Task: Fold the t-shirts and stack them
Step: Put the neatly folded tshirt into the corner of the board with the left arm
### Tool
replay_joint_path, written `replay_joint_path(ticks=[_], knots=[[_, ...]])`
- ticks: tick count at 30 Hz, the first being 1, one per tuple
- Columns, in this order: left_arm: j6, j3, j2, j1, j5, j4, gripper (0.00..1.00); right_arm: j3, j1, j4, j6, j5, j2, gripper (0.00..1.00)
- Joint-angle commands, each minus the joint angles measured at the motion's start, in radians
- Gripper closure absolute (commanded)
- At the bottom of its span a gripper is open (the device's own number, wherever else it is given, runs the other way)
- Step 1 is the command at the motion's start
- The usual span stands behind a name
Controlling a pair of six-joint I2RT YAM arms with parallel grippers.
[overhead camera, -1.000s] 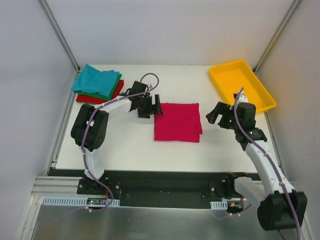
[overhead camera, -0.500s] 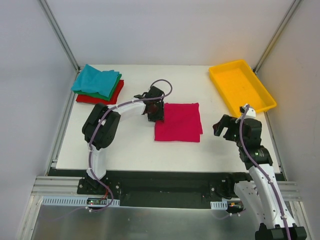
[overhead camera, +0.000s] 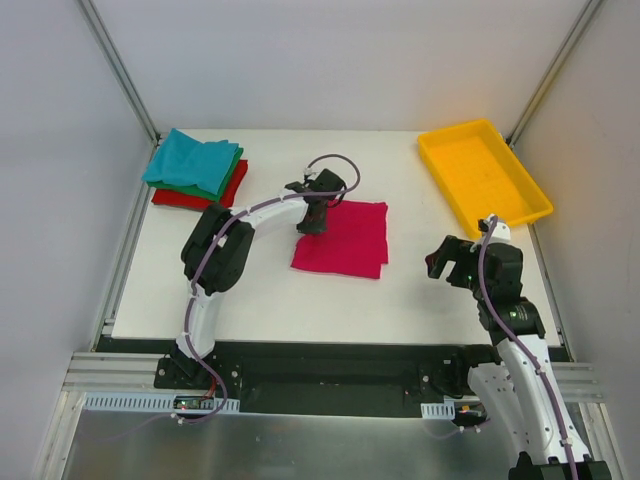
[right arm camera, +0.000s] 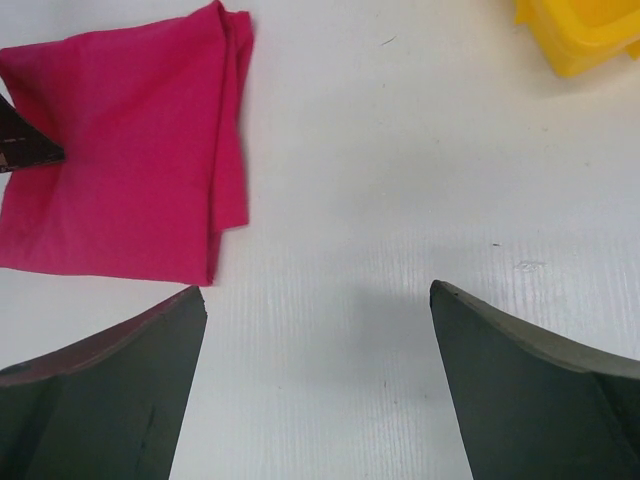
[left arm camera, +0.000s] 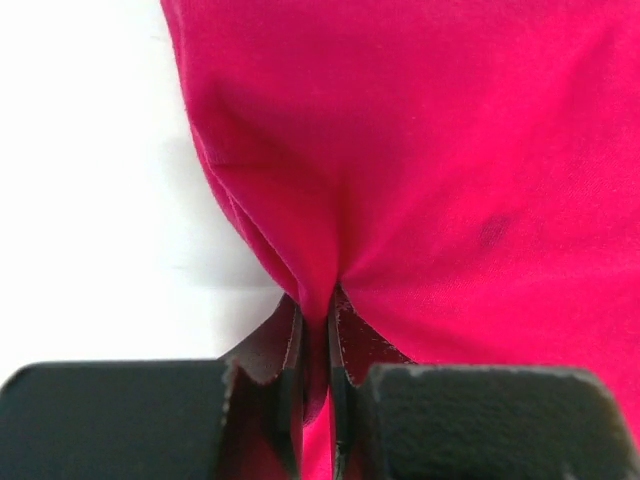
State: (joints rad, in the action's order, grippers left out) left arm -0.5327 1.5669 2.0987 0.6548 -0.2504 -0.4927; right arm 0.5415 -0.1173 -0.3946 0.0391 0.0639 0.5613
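On the white table (overhead camera: 260, 290), the folded magenta t-shirt (overhead camera: 345, 240) puckers where the left gripper (left arm camera: 316, 312) pinches it; right gripper (right arm camera: 318, 288) gapes empty.

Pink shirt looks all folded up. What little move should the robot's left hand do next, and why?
Probably lift the pink shirt a little and start carrying it left toward the stack. The left hand is shut on its edge, it looks neatly folded, and the teal, green and red shirts lie piled at the far left corner.

Free table (overhead camera: 412, 215) btwn tee (overhead camera: 345, 240) & tray (overhead camera: 482, 172)
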Motion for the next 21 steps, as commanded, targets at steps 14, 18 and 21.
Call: replay_joint_path(ticks=[14, 18, 21], knots=[[0.882, -0.125, -0.256, -0.202, -0.517, 0.338, 1.00, 0.002, 0.002, -0.006, -0.025, -0.007, 0.005, 0.04], [1.020, -0.096, -0.272, -0.276, -0.498, 0.407, 1.00, 0.000, 0.001, -0.006, -0.027, -0.022, 0.012, 0.04], [1.091, -0.059, -0.289, -0.316, -0.477, 0.425, 1.00, 0.002, 0.002, -0.006, -0.025, -0.030, 0.031, 0.04]])
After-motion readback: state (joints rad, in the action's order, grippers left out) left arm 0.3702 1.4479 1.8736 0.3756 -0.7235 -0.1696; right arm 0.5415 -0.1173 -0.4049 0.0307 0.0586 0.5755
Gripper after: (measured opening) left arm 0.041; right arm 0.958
